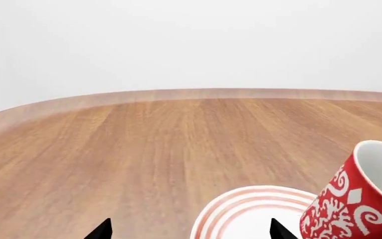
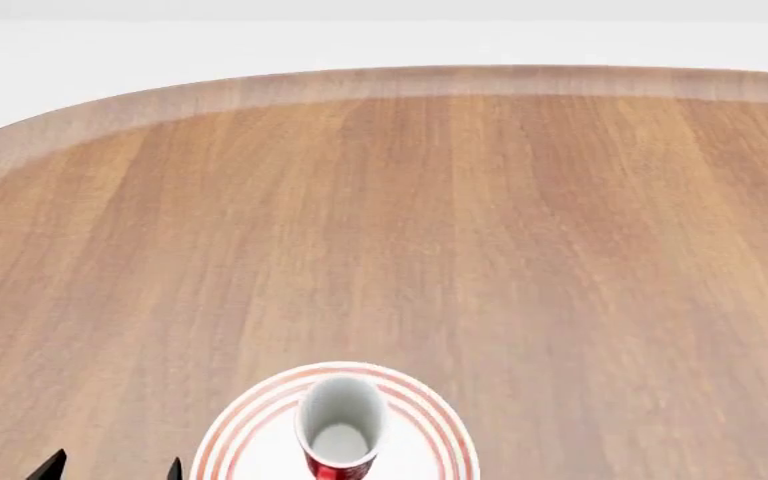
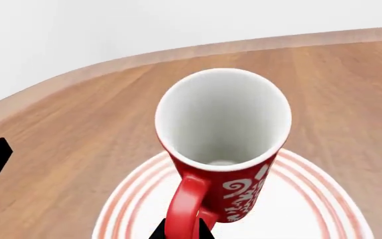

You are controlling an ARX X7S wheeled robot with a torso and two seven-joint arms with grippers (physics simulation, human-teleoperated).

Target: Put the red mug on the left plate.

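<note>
One red mug (image 3: 223, 144) (white swirls, no readable writing) is held tilted over the red-ringed plate (image 2: 244, 425), on a rounded wooden table (image 2: 491, 220) against plain white. Only the right wrist view shows its handle (image 3: 185, 206), apparently pinched by the right gripper (image 3: 181, 233). Beside the plate, the left gripper (image 1: 189, 230) is spread.

Nothing readable anywhere here, no words, brands or numbers. The only markings are the white swirly pattern on the red mug (image 3: 223, 149) and the red rings round the plate (image 2: 427, 410), and neither spells anything out.
</note>
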